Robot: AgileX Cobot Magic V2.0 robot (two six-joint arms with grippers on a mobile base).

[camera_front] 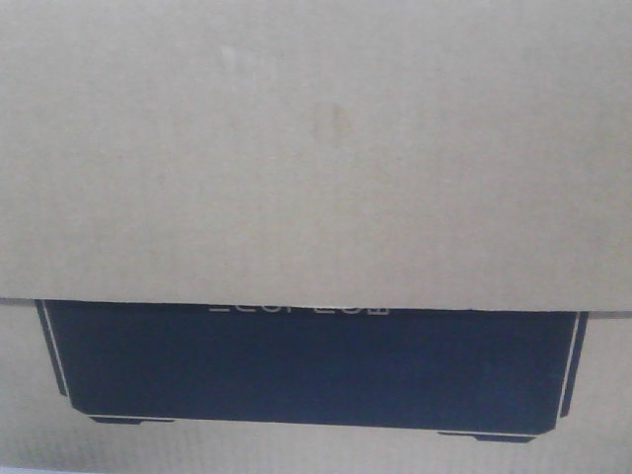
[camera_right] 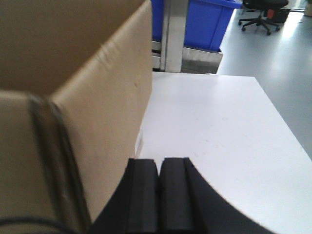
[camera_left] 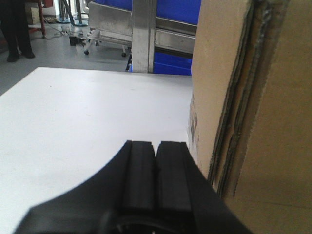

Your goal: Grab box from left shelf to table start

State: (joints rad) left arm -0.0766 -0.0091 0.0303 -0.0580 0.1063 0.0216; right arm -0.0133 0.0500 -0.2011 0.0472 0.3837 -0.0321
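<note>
The brown cardboard box (camera_front: 316, 148) fills the front view, its black printed panel (camera_front: 311, 365) low in the picture with small white lettering. In the left wrist view the box (camera_left: 253, 112) stands on the white table (camera_left: 87, 122) just right of my left gripper (camera_left: 156, 146), which is shut and empty against the box's left side. In the right wrist view the box (camera_right: 87, 87) stands just left of my right gripper (camera_right: 159, 163), which is shut and empty against its right side. The shelf's metal rail (camera_left: 146, 34) shows beyond the table.
Blue bins (camera_left: 175, 9) sit on the metal rack behind the table; they also show in the right wrist view (camera_right: 204, 19). A person's legs (camera_left: 17, 29) stand far left on the grey floor. An office chair (camera_right: 261, 12) stands far right.
</note>
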